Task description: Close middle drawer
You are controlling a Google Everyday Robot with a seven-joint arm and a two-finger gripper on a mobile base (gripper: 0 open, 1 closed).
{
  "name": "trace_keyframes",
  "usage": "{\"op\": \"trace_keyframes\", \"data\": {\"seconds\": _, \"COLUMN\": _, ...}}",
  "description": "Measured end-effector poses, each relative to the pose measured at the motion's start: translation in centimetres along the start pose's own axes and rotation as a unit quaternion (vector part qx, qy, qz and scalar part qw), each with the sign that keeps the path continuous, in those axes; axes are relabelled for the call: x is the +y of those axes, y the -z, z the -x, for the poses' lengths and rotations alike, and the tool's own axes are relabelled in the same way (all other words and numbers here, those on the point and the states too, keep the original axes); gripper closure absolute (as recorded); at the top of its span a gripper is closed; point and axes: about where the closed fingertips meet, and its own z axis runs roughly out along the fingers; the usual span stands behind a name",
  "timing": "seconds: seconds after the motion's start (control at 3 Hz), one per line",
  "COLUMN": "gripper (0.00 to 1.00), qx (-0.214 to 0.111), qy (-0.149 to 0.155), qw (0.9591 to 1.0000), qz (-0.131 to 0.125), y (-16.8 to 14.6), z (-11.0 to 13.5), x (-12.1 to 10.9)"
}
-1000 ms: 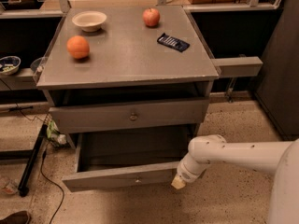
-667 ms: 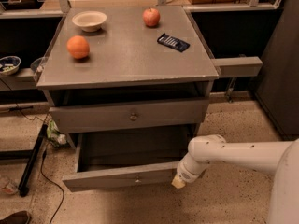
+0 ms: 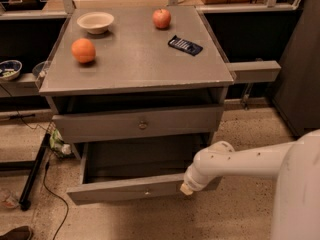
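The middle drawer (image 3: 145,189) is pulled far out of the grey cabinet, and its low front panel has a tiny central knob. Its dark inside looks empty. My white arm reaches in from the right. The gripper (image 3: 186,188) is at the arm's tip, right against the right end of the drawer's front panel. Above it, the taller-fronted drawer (image 3: 142,125) with a round knob stands slightly out from the cabinet.
On the cabinet top (image 3: 135,59) lie an orange (image 3: 83,50), a white bowl (image 3: 95,21), an apple (image 3: 161,18) and a dark packet (image 3: 185,45). A black stand leg and cables (image 3: 35,169) lie on the floor at left. A dark panel (image 3: 300,74) stands at right.
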Motion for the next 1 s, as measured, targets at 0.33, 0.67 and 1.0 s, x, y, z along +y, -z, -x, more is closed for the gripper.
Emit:
{"op": "trace_keyframes", "data": {"seconds": 0.33, "gripper": 1.00, "qx": 0.000, "qy": 0.000, "qw": 1.0000, "qz": 0.000, "y": 0.0, "z": -0.1, "x": 0.1}}
{"op": "trace_keyframes", "data": {"seconds": 0.67, "gripper": 1.00, "qx": -0.006, "qy": -0.002, "qw": 0.9999, "qz": -0.013, "y": 0.4, "z": 0.4, "x": -0.4}}
{"op": "trace_keyframes", "data": {"seconds": 1.0, "gripper": 1.00, "qx": -0.018, "qy": 0.003, "qw": 0.9992, "qz": -0.037, "y": 1.3, "z": 1.7, "x": -1.5}}
